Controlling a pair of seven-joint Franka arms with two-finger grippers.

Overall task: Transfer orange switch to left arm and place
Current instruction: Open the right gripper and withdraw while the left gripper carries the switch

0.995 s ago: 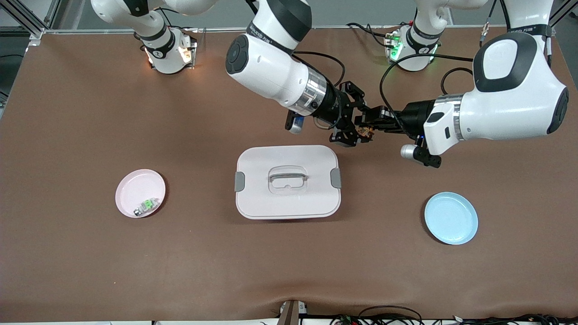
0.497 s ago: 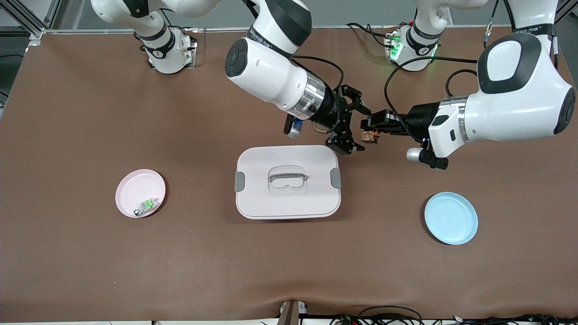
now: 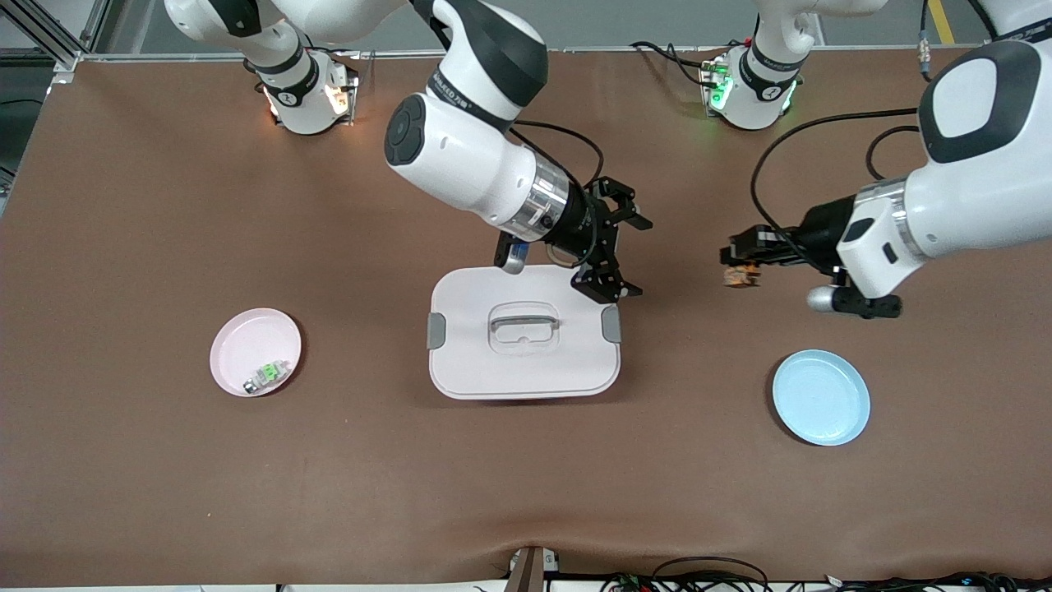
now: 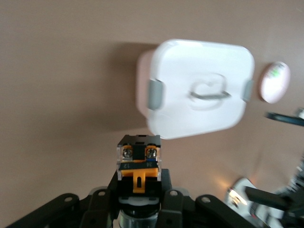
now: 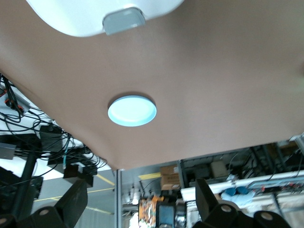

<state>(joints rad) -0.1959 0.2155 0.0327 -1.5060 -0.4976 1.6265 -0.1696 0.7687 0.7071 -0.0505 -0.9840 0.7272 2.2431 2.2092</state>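
Observation:
The orange switch (image 3: pixel 740 275) hangs in the air, with my left gripper (image 3: pixel 734 261) shut on it, above bare table between the box (image 3: pixel 523 362) and the left arm's end. The left wrist view shows the switch (image 4: pixel 138 161) clamped between the left gripper's (image 4: pixel 139 185) jaws, its orange face and two screws showing. My right gripper (image 3: pixel 631 256) is open and holds nothing. It hovers over the box's corner by the grey clip (image 3: pixel 611 323). In the right wrist view the right gripper (image 5: pixel 140 206) has its fingers (image 5: pixel 71 204) spread wide, with the switch (image 5: pixel 151 213) in sight some way off.
A pink plate (image 3: pixel 238 329) holding a small green-and-silver part (image 3: pixel 265 376) lies toward the right arm's end. A blue plate (image 3: pixel 822 397) lies toward the left arm's end, nearer the front camera than the left gripper. Cables run near the arm bases.
The right gripper let go of the switch, opened and drew back over the box corner. The left gripper carried the switch away toward the left arm's end.

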